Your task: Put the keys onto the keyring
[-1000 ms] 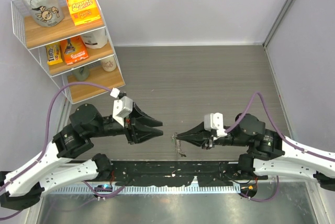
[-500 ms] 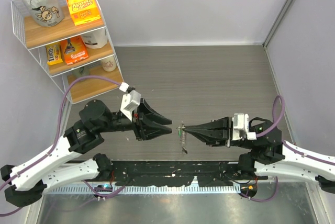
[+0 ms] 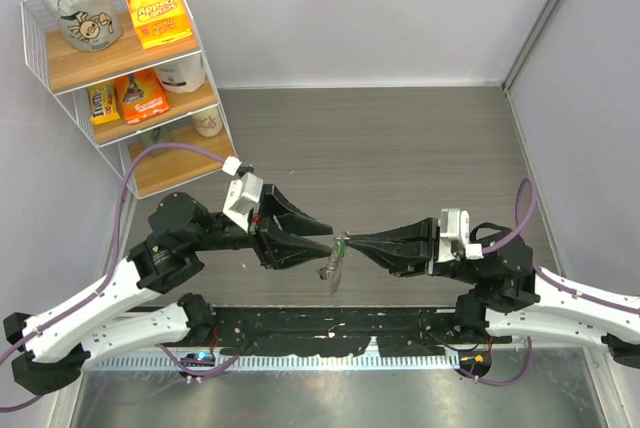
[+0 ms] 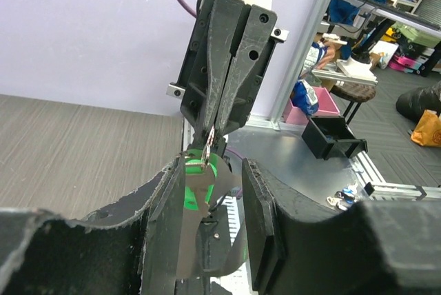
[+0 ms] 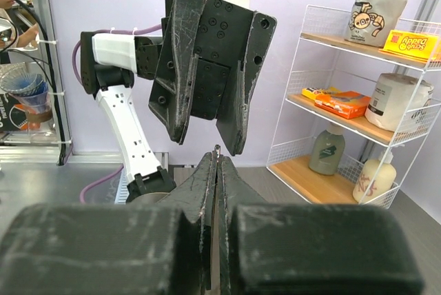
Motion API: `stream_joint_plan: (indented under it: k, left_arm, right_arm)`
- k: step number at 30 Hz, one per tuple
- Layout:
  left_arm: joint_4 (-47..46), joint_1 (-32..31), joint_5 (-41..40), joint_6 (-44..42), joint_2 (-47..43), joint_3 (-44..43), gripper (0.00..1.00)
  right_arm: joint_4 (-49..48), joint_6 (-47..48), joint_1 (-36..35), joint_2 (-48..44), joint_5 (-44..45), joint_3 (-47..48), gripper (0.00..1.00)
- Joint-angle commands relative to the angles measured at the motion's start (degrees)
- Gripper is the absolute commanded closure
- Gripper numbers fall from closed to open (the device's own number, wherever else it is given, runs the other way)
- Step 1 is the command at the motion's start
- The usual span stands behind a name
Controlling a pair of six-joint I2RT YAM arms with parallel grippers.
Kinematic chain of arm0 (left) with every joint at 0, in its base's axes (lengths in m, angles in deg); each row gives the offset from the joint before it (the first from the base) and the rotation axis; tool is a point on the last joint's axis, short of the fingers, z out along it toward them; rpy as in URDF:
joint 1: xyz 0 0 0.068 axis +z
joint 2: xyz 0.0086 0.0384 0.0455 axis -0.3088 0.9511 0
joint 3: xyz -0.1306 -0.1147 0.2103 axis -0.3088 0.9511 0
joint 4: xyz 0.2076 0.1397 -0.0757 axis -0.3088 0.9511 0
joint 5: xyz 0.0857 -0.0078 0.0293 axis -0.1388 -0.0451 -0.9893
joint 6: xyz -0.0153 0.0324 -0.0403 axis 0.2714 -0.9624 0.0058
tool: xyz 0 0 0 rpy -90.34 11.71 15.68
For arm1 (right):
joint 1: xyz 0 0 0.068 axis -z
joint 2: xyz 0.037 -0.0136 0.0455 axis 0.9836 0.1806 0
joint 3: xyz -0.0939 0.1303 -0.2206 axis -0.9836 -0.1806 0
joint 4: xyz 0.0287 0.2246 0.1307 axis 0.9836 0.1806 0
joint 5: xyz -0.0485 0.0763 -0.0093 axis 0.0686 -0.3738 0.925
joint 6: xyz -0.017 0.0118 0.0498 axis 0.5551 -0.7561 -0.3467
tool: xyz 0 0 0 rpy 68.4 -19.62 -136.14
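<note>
Keyring (image 3: 333,268) hangs pinched in right gripper (image 3: 345,244); left gripper (image 3: 327,239) spread (green key (image 4: 196,171) between); rack (image 3: 185,170) holds boxes (image 3: 157,13).

We record a white wire rack (image 3: 175,170) at the bench's (image 3: 400,148) far left corner. Top shelf: grey bag (image 3: 75,10) beside orange box (image 3: 158,13). Middle shelf: snack packets (image 3: 140,96).

Light: bright, even and diffuse in all three views; source out of frame.
Shadows: faint, soft-edged, on the tabletop (image 3: 400,148) toward 6 o'clock.
Glare: dull sheen on the metal strip (image 3: 330,398) at 6 o'clock, top view.
Focus: wrist views soft at 6 o'clock on the left gripper (image 4: 212,167) and right gripper (image 5: 217,164); backgrounds sharp.
Distortion: edges of the wall (image 3: 350,8) lean outward, top view.
</note>
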Motion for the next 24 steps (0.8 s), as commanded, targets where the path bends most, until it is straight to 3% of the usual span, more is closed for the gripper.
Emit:
stream_joint_plan:
  k: [1,6,13,24]
  left_arm:
    - [-5.88,0.21,1.50,-0.03,0.77,-0.18,0.56]
    - [-6.41,0.21,1.76,0.06,1.38,0.08,0.59]
    - [-5.97,0.12,2.55,-0.03,2.35,-0.36,0.81]
    - [-6.05,0.12,2.29,-0.11,2.61,-0.53,0.80]
  right_arm:
    - [-3.64,-1.50,-0.20,0.41,1.79,3.16,0.95]
    - [-3.81,-1.42,-0.20,0.32,1.88,3.51,0.95]
    - [-4.25,-1.42,-0.20,0.32,1.96,3.59,0.95]
    - [-3.81,-1.33,-0.20,0.85,1.52,4.38,0.95]
